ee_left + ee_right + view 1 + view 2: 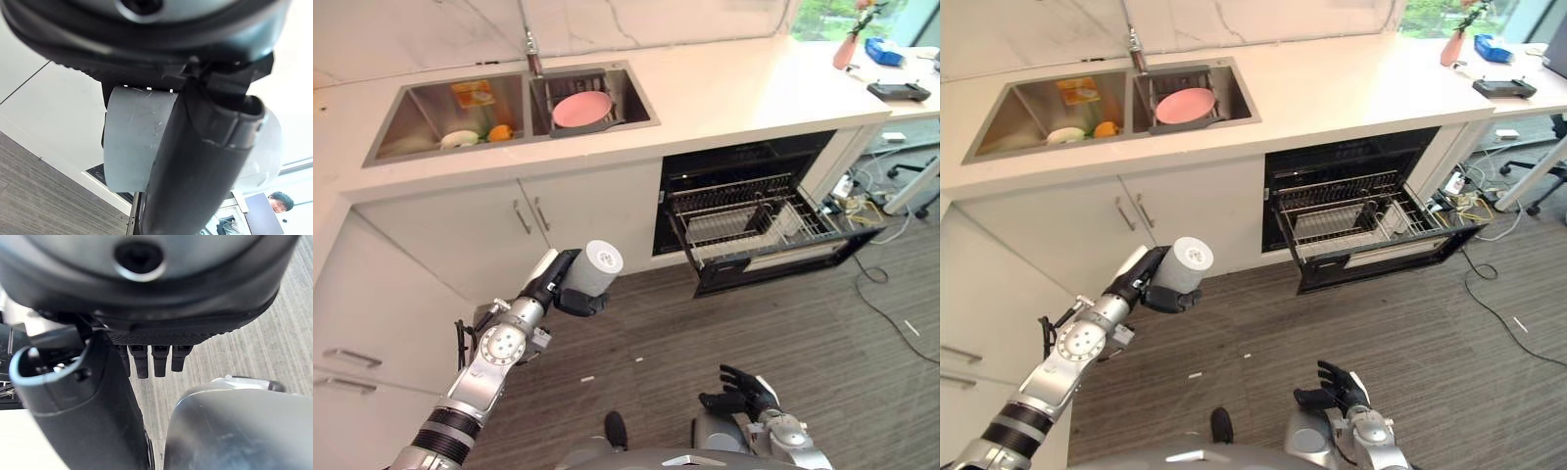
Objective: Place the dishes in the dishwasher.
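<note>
Over the floor, left of the dishwasher (754, 211) — cup (595, 268) held in the left hand (560, 284).
Fingers and thumb curled round the cup, carried well apart from the pulled-out rack (744, 223); it could have slipped in transit or clipped the rack's front edge on the way in. Open floor lay between. Right hand (741, 392) hung low, loosely open, holding nothing. A pink plate (582, 108) waited in the sink (431, 122) — right basin.

A white counter (724, 93) sits over white cupboards (558, 220). The floor (822, 352) is dark wood. A window (827, 15) shows green.
</note>
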### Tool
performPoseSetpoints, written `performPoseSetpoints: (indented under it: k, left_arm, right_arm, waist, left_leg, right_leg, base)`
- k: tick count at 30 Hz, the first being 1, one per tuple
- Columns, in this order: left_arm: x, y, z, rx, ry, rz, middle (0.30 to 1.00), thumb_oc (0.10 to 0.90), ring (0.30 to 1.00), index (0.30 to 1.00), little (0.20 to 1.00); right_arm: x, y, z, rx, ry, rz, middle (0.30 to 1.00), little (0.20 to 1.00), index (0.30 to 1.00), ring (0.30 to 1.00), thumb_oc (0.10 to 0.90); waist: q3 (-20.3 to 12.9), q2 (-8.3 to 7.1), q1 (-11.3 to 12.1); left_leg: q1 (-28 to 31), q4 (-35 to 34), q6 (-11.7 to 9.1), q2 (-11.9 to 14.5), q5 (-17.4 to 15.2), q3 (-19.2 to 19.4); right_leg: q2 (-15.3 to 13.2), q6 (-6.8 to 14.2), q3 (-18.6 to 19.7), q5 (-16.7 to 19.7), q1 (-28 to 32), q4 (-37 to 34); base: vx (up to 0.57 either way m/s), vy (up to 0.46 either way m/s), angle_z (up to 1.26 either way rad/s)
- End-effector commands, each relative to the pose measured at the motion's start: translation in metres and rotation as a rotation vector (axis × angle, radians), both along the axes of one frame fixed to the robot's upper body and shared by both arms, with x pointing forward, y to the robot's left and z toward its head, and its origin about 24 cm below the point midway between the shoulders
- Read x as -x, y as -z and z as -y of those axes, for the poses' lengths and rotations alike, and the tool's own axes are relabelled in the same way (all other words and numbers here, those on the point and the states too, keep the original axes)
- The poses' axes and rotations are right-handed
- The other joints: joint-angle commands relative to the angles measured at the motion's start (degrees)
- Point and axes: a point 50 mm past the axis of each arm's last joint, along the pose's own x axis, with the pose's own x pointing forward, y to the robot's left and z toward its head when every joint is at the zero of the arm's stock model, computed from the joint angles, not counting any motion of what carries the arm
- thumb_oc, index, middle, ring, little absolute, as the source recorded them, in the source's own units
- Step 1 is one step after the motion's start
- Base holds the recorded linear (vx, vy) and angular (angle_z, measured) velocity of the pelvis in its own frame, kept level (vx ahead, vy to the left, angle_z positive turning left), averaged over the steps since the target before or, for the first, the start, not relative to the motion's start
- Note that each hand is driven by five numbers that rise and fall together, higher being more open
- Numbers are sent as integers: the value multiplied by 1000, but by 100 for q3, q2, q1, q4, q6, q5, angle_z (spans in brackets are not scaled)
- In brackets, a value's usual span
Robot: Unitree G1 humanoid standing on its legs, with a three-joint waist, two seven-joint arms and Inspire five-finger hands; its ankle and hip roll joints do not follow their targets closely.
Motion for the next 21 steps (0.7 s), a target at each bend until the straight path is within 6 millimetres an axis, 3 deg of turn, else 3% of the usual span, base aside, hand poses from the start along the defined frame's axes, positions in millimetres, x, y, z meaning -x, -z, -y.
performPoseSetpoints:
  k: [1, 2, 4, 5, 6, 8, 9, 10, 13, 15, 16, 17, 18, 21]
  left_arm:
    - [-11, -47, 15, 12, 104, 242, 300, 400, 300, 300, 300]
    - [-12, -47, 15, 4, 101, 245, 300, 400, 300, 300, 300]
    - [-11, -48, 13, -5, 99, 249, 300, 400, 300, 300, 300]
    - [-11, -48, 13, -4, 99, 247, 300, 400, 300, 300, 300]
    - [-7, -45, 12, -1, 96, 239, 300, 400, 300, 300, 300]
    - [-6, -43, 13, 6, 99, 233, 300, 400, 300, 300, 300]
    - [-5, -40, 15, 40, 92, 223, 300, 400, 300, 300, 300]
    - [-5, -40, 15, 41, 92, 223, 300, 400, 300, 300, 300]
    - [-5, -40, 17, 74, 86, 218, 300, 400, 300, 300, 300]
    - [-7, -37, 17, 89, 68, 217, 300, 400, 300, 300, 300]
    - [-7, -37, 19, 105, 62, 215, 300, 400, 300, 300, 300]
    - [-7, -37, 19, 104, 62, 215, 300, 400, 300, 300, 300]
    - [-7, -35, 20, 118, 61, 214, 300, 400, 300, 300, 300]
    - [-8, -36, 20, 125, 59, 220, 300, 400, 300, 300, 300]
  right_arm:
    - [-26, -18, 14, 66, -38, 122, 900, 900, 900, 900, 800]
    - [-26, -19, 13, 67, -44, 126, 900, 900, 900, 900, 800]
    - [-28, -20, 12, 77, -63, 137, 900, 900, 900, 900, 800]
    - [-28, -20, 12, 78, -63, 136, 900, 900, 900, 900, 800]
    - [-27, -21, 14, 98, -81, 138, 900, 900, 900, 900, 800]
    - [-23, -19, 15, 104, -86, 123, 900, 900, 900, 900, 800]
    - [-18, -16, 17, 110, -92, 98, 900, 900, 900, 900, 800]
    - [-18, -16, 17, 110, -92, 98, 900, 900, 900, 900, 800]
    - [-15, -14, 18, 120, -119, 80, 900, 900, 900, 900, 800]
    - [-16, -14, 20, 144, -142, 69, 900, 900, 900, 900, 800]
    - [-13, -12, 20, 148, -139, 49, 900, 900, 900, 900, 800]
    - [-14, -12, 20, 147, -139, 49, 900, 900, 900, 900, 800]
    - [-11, -9, 20, 145, -130, 31, 900, 900, 900, 900, 800]
    - [-12, -8, 25, 163, -126, 22, 900, 900, 900, 900, 800]
  waist:
    - [-191, -102, -130]
    - [-184, -109, -127]
    - [-207, -132, -64]
    - [-195, -104, -88]
    - [-423, -164, -1]
    - [-489, -191, -22]
    - [-561, -183, -27]
    - [-562, -177, -30]
    - [-483, -207, 23]
    - [-336, -229, 153]
    - [-248, -274, 226]
    - [-259, -299, 222]
    - [-267, -294, 267]
    - [-231, -333, 382]
  left_leg:
    - [-13, 411, -338, 171, -666, -349]
    - [87, 381, -350, 155, -743, -309]
    - [267, 376, -406, 167, -899, -118]
    - [293, 385, -415, 199, -932, -145]
    - [509, 407, -448, 176, -1203, 6]
    - [569, 467, -481, 182, -1236, 85]
    - [539, 944, -620, 321, -1275, 57]
    - [516, 987, -625, 334, -1300, 54]
    - [-57, 2966, -918, 769, -932, 76]
    - [-518, 3988, -975, 813, -558, -181]
    - [-916, 3994, -899, 706, -619, -379]
    - [-930, 3965, -883, 676, -581, -371]
    - [-925, 3210, -841, 766, -759, -400]
    - [-1174, 2576, -878, 805, -663, -635]
  right_leg:
    - [387, -54, -140, 1133, 89, -1458]
    - [353, -32, -371, 1165, 82, -1805]
    - [186, -11, -1334, 1243, 122, -2282]
    - [208, -9, -1370, 1220, 170, -2292]
    - [154, -62, -1864, 1183, 531, -2498]
    - [187, -148, -1850, 1222, 638, -2559]
    - [264, -251, -1707, 1140, 742, -2438]
    - [270, -255, -1712, 1138, 740, -2438]
    - [429, -576, -1617, 915, 1102, -2425]
    - [538, -765, -1524, 778, 1373, -2520]
    - [504, -748, -1369, 724, 1559, -2603]
    - [475, -744, -1372, 744, 1540, -2613]
    - [422, -610, -1226, 693, 1635, -2676]
    - [282, -538, -1026, 663, 1715, -2695]
  base:
    - [213, 17, -6]
    - [329, 7, 0]
    - [246, -12, -16]
    - [406, -67, -36]
    - [426, -93, -39]
    - [355, -99, -35]
    - [220, -74, -14]
    - [309, -126, 7]
    - [232, -164, -1]
    - [213, -76, -34]
    - [163, 18, -50]
    - [278, 154, -72]
    - [150, 116, -61]
    - [229, 239, -38]
